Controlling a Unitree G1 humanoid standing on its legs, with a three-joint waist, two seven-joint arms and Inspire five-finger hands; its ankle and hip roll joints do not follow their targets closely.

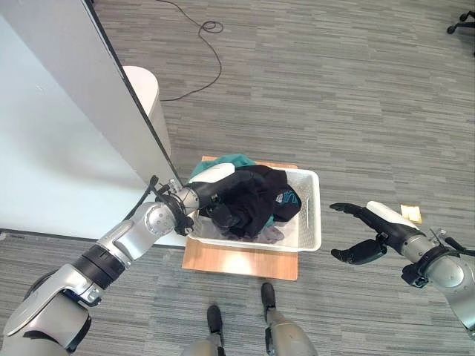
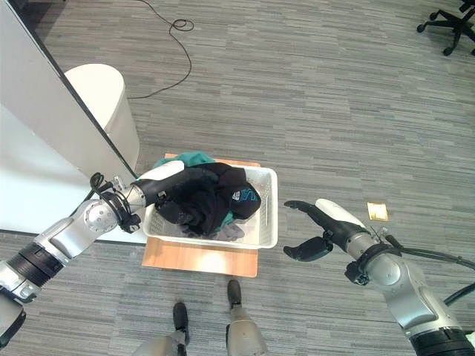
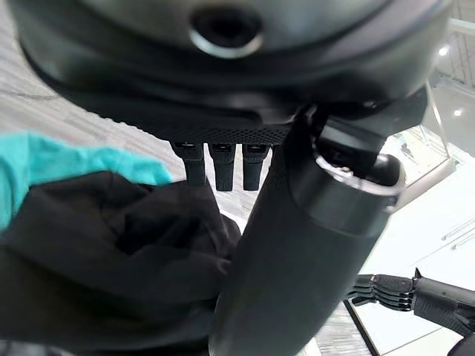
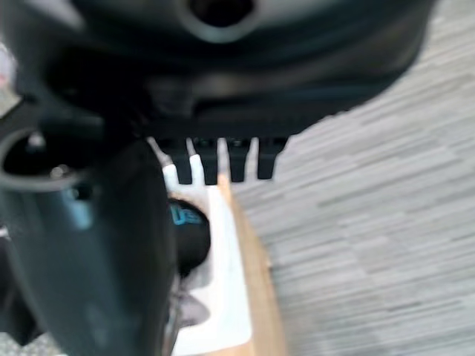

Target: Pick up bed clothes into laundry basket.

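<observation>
A white laundry basket (image 1: 312,216) stands on a low wooden board (image 1: 239,261) on the floor in front of me. It holds a heap of black garment (image 1: 256,194) over a teal cloth (image 1: 223,161), with a greyish piece near the front. My left hand (image 1: 220,202) reaches into the basket from the left; its thumb (image 3: 297,245) and fingers are open beside the black garment (image 3: 111,252). My right hand (image 2: 343,231) hovers open over the floor just right of the basket (image 2: 272,215), its palm turned toward it and nothing held.
The white wall panel with a dark edge runs along the left. A white round bin (image 1: 146,93) stands behind its corner. A small yellow object (image 1: 410,213) lies on the grey floor at right, and an office chair base (image 2: 449,22) is far right.
</observation>
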